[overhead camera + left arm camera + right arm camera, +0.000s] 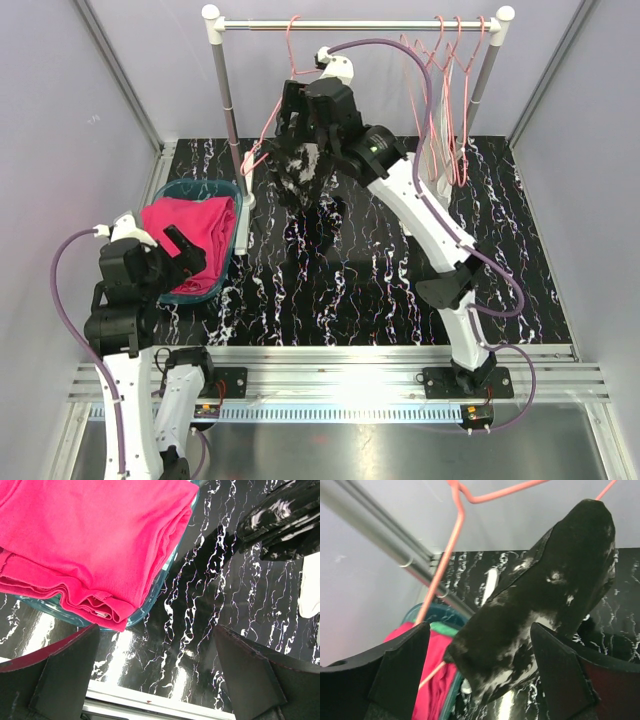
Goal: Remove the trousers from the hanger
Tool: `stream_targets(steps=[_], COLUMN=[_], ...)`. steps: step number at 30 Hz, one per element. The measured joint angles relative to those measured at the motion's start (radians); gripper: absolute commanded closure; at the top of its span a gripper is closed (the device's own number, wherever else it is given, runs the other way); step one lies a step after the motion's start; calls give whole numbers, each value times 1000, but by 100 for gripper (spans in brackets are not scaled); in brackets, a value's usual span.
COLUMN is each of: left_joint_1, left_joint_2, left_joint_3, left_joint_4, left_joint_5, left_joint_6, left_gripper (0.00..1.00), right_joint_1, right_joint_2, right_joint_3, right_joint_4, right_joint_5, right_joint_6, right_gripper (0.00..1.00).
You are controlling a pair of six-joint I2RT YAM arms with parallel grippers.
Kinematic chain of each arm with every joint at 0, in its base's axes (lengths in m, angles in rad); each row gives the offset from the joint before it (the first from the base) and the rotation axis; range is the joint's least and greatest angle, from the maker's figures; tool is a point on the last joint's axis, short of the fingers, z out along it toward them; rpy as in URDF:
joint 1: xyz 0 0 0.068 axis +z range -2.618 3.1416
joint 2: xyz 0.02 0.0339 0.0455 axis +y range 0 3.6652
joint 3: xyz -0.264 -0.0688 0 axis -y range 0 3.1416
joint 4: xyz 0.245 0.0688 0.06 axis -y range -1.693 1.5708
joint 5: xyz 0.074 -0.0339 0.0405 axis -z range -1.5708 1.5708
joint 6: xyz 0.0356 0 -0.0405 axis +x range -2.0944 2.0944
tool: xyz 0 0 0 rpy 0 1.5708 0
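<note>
The black white-speckled trousers (298,172) hang over a pink hanger (275,115) on the rack, above the table. My right gripper (300,130) is open, with the trousers (545,605) between its two fingers and the hanger wire (451,545) beside them. The magenta pink trousers (190,235) lie folded on top in the teal basket (195,187). A strip of the mint green trousers (445,629) shows under them. My left gripper (190,250) is open and empty over the basket's near right edge; its view shows the pink trousers (90,535) and basket rim (150,611).
The rack's rail (360,24) spans the back, with a grey post (228,100) at the left. Several empty pink hangers (445,90) hang at the right end. The black marbled table (350,290) has a metal near edge. Walls close in on both sides.
</note>
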Motion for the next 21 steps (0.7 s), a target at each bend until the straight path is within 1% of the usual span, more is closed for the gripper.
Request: stream_targets(steps=[1,2,4,7,13,18,21], left_joint_1=[0,0,0,0,0,0,0], left_joint_2=[0,0,0,0,1,2,2], left_joint_3=[-2,-6,-11,-11,-18,-24,-24], left_joint_4=[0,2,3,3,12,14,15], left_joint_5=[3,6,13,18,35,42,44], left_joint_6=[0,1,2,2,2,8,10], left_gripper=[1,1,1,1,1,1,1], right_joint_1=[0,0,0,0,0,0,0], right_joint_2=[16,33,69,85,3,-104,-151], right_joint_3=[9,18,53,53,-111,-269,-315], right_joint_4=[0,1,0,0,55,126,187], right_joint_5=[14,26,53,85,54,-14,-80], right_joint_6=[-6,-16,-37,-61,-52,-24,3], right_gripper=[19,23,24,22,17,14,14])
